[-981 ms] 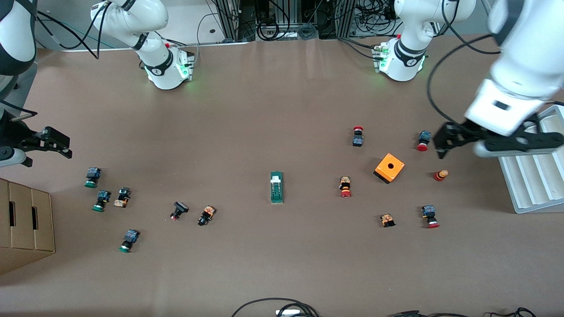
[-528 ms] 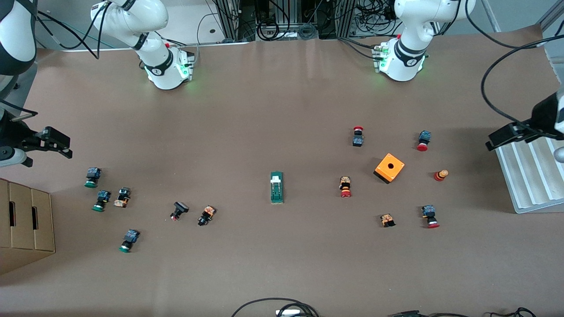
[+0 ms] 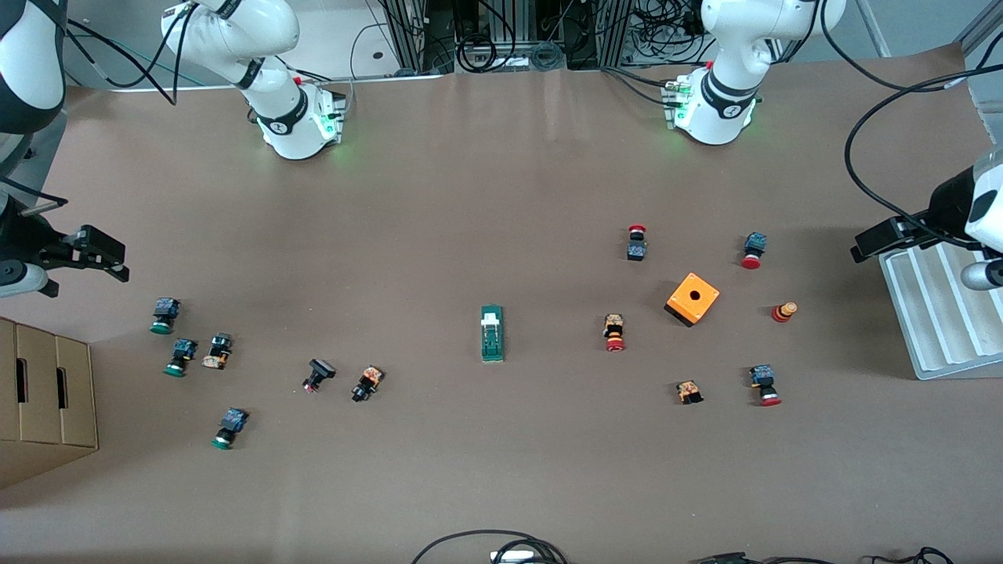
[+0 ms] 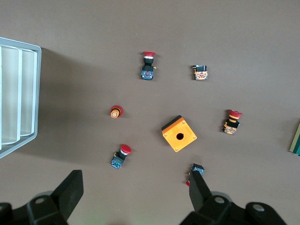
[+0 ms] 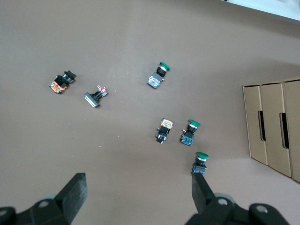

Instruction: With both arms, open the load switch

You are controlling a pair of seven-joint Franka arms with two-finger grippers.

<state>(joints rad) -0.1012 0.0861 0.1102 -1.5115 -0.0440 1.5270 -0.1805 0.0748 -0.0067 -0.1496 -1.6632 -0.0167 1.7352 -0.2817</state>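
Observation:
The load switch [image 3: 491, 334], a narrow dark-green block with a small white piece at one end, lies flat near the middle of the table. Only its edge [image 4: 296, 139] shows in the left wrist view. My left gripper [image 3: 868, 247] hangs open and empty over the table beside the white tray, at the left arm's end. In its own view the left gripper [image 4: 135, 180] is over bare table. My right gripper [image 3: 117, 263] hangs open and empty at the right arm's end, above the green-capped buttons. The right gripper [image 5: 138, 183] holds nothing. Both are well away from the switch.
An orange cube with a hole [image 3: 693, 298] and several red-capped push-buttons [image 3: 614, 332] lie toward the left arm's end. Several green-capped push-buttons [image 3: 180, 356] lie toward the right arm's end. A cardboard box [image 3: 43, 392] and a white ribbed tray [image 3: 932, 329] stand at the table's ends.
My left arm has swung away from over the red buttons out toward the white tray, then settled. The right arm and the load switch have not moved.

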